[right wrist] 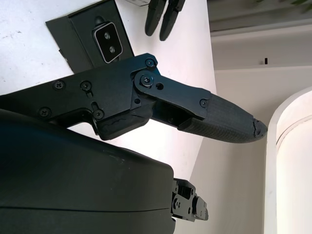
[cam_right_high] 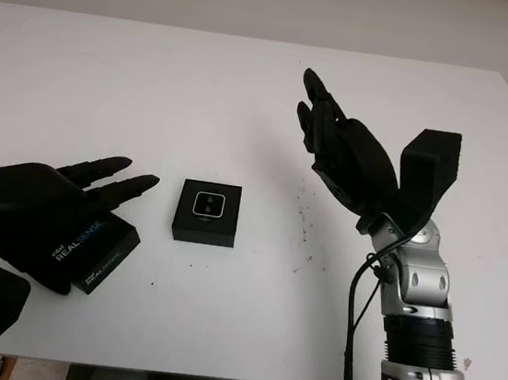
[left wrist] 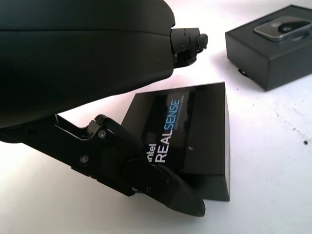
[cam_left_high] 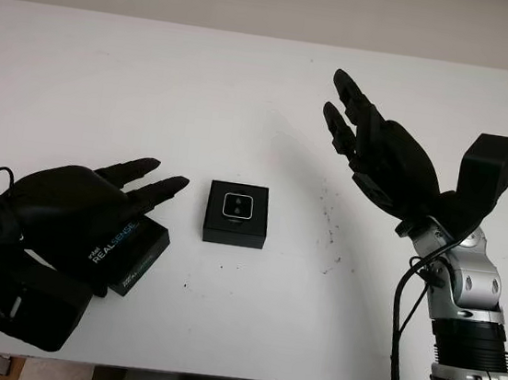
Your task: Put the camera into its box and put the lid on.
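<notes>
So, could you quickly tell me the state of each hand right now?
Left hand: open, over the lid, holding nothing.
Right hand: open, raised above the table, holding nothing.

- Lighting is bright, even and diffuse over the white table (cam_left_high: pixel 157 76); the tabletop reads near-white, most strongly toward its far edge.
- Shadows are soft: a faint grey patch lies on the surface under the raised right hand (cam_left_high: pixel 379 154), and a thin dark rim hugs the box (cam_left_high: pixel 237 214).
- The glossy lid (left wrist: pixel 187 131) under the left hand (cam_left_high: pixel 76 205) mirrors pale light beside its lettering.
- In the wrist views, the nearby hand shells appear soft-focused and almost featureless black.
- The camera (cam_left_high: pixel 237 206) face shows a small highlight.
</notes>
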Tool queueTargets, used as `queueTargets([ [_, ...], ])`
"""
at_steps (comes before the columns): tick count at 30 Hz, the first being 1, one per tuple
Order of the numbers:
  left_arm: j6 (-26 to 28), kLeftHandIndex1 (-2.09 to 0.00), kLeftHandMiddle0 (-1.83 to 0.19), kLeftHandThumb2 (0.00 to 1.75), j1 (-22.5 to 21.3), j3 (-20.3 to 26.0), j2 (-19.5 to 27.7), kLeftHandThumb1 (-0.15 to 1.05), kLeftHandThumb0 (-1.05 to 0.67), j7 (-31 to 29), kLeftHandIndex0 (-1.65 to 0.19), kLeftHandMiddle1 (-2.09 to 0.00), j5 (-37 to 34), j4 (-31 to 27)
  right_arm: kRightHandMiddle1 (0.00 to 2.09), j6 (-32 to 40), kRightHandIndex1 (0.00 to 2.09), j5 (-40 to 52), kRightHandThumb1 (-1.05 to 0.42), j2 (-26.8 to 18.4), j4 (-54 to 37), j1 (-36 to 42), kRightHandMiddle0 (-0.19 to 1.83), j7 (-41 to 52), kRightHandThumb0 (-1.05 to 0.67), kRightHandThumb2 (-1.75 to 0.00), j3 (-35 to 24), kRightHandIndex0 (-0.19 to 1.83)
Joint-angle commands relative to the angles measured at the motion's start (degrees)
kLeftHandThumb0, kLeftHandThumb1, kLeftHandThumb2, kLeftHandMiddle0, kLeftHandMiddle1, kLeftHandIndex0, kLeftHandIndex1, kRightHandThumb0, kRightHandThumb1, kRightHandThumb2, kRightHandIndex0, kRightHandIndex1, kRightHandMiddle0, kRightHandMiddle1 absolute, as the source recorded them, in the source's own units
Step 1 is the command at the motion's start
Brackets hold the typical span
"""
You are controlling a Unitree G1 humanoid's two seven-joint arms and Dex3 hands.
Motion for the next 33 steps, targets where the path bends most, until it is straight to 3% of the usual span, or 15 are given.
queueTargets([
  [1, -0.46, -0.09, -0.07, 0.06, -0.99, -0.6, -0.48, 0.84, -0.54, 0.51, 0.03, -0.1, 0.37, 0.84, 0.0, 0.01, 0.0, 0.27, -1.05, -0.39, -1.7, 0.38, -0.19, 0.25, -0.84, -0.82, -0.49, -0.19],
  [9, 3.76, -0.18, -0.27, 0.05, -1.56, -1.58, -0.21, 0.82, -0.56, -5.36, -0.19, -0.12, 0.63, -0.91, 0.0, 0.31, 0.0, -0.04, -1.05, -0.6, -1.98, 0.04, -0.19, 0.0, -0.83, -0.82, -0.62, -0.19],
  [18, 6.48, -0.27, -0.47, 0.07, -0.09, -0.86, -2.52, 0.86, -0.51, -5.44, -0.4, -0.18, -2.63, -1.6, 0.0, 0.67, 0.0, -0.45, -1.05, -0.41, -2.02, -0.19, -0.19, -0.77, -0.83, -0.8, -0.39, -0.19],
  [19, 5.96, -0.42, -0.44, 0.06, -0.01, -0.7, -2.86, 0.93, -0.51, -4.78, -0.41, -0.42, -3.28, -1.05, 0.0, 0.67, 0.0, -0.48, -1.05, -0.33, -2.01, -0.16, -0.19, -0.86, -0.84, -0.8, -0.31, -0.19],
  [21, 5.28, -0.9, -0.28, 0.08, 0.09, -0.12, -4.08, 1.01, -0.47, -2.6, -0.31, -1.03, -4.25, -0.24, 0.0, 0.61, 0.0, -0.36, -1.05, -0.07, -1.92, -0.09, -0.19, -0.95, -0.84, -0.8, -0.31, -0.19],
  [23, 4.48, -1.41, -0.24, 0.25, -0.17, 0.54, -5.47, 1.04, -0.44, 0.56, -0.21, -1.62, -4.36, 0.3, 0.0, 0.52, 0.0, -0.15, -1.05, 0.43, -1.83, 0.05, -0.19, -1.31, -0.83, -0.79, -0.45, -0.19],
  [24, 4.16, -1.59, -0.23, 0.3, -0.32, 0.99, -6.44, 1.04, -0.43, 2.66, -0.18, -1.8, -4.08, 0.39, 0.0, 0.45, 0.0, -0.17, -1.05, 0.58, -1.85, 0.14, -0.19, -1.48, -0.83, -0.79, -0.44, -0.19],
  [25, 4.32, -1.63, -0.25, 0.32, -0.41, 1.48, -7.6, 1.05, -0.42, 4.8, -0.15, -1.85, -3.62, 0.29, 0.0, 0.37, 0.0, -0.24, -1.05, 0.78, -1.9, 0.25, -0.19, -1.72, -0.83, -0.79, -0.38, -0.19],
  [26, 4.6, -1.85, -0.29, 0.34, -0.47, 1.97, -8.83, 1.05, -0.41, 7.11, -0.13, -2.0, -3.06, 0.18, 0.0, 0.34, 0.0, -0.3, -1.05, 0.97, -2.01, 0.36, -0.19, -1.93, -0.83, -0.79, -0.29, -0.19],
  [28, 7.25, -2.03, -0.41, 0.34, -0.9, 2.47, -10.88, 1.05, -0.39, 10.08, -0.18, -2.07, -1.13, -0.93, 0.0, 0.16, 0.0, -0.26, -1.05, 1.31, -2.12, 0.62, -0.19, -2.12, -0.82, -0.79, -0.21, -0.19],
  [29, 9.17, -2.07, -0.51, 0.35, -1.32, 2.55, -11.52, 1.05, -0.39, 10.53, -0.22, -2.08, 0.02, -1.74, 0.0, 0.25, 0.0, -0.25, -1.05, 1.4, -2.26, 0.76, -0.19, -2.15, -0.82, -0.79, -0.15, -0.19],
  [33, 17.38, -2.09, -0.52, 0.34, -4.01, 3.02, -13.64, 1.05, -0.36, 9.92, -0.19, -2.09, 2.47, -4.95, 0.0, -0.29, 0.0, -0.14, -1.05, 1.48, -2.6, 1.39, -0.19, -1.44, -0.8, -0.79, 0.02, -0.19],
])
